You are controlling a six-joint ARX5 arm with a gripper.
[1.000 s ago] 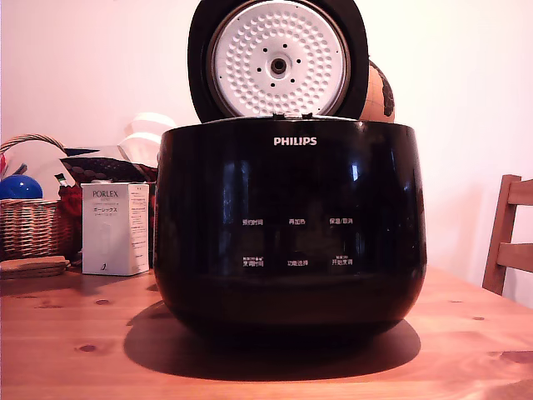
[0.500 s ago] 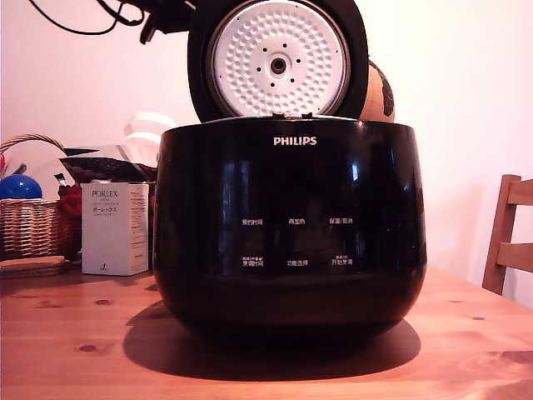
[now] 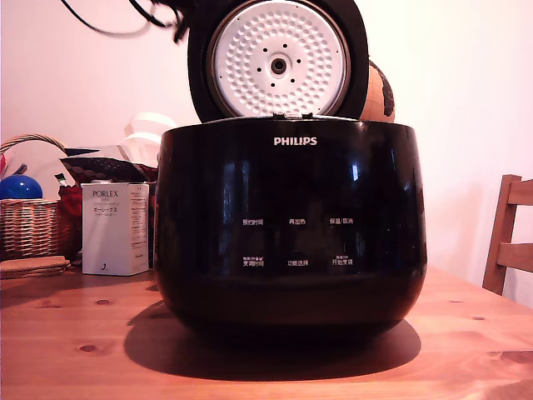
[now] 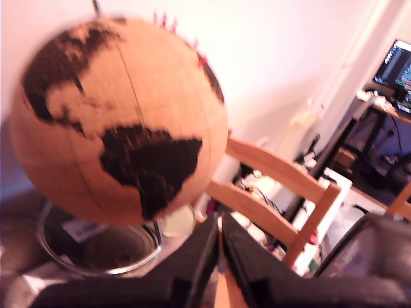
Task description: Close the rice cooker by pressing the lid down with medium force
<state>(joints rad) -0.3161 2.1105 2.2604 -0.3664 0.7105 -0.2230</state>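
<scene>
The rice cooker point(image 3: 290, 229), big, glossy black and marked PHILIPS, stands on the wooden table in the middle of the exterior view. Its lid point(image 3: 277, 60) is raised upright, showing the white dimpled inner plate with a central knob. At the top of the exterior view's left, a dark part of my arm point(image 3: 176, 23) with cables shows just behind the lid's edge. In the wrist view my gripper point(image 4: 220, 226) is shut, its black fingers pressed together with nothing between them. It points past an orange globe point(image 4: 119, 122).
A white box point(image 3: 115, 228) and a wicker basket point(image 3: 33, 225) stand on the table at the exterior view's left. A wooden chair point(image 3: 510, 237) is at its right and also shows in the wrist view point(image 4: 276, 192). A dark glossy curved surface point(image 4: 369, 256) lies close beside the gripper.
Two seconds ago no arm was in the exterior view. Its cables and dark end have come in at the top left and moved right, up to the lid's rear edge. The lid has not moved.
</scene>
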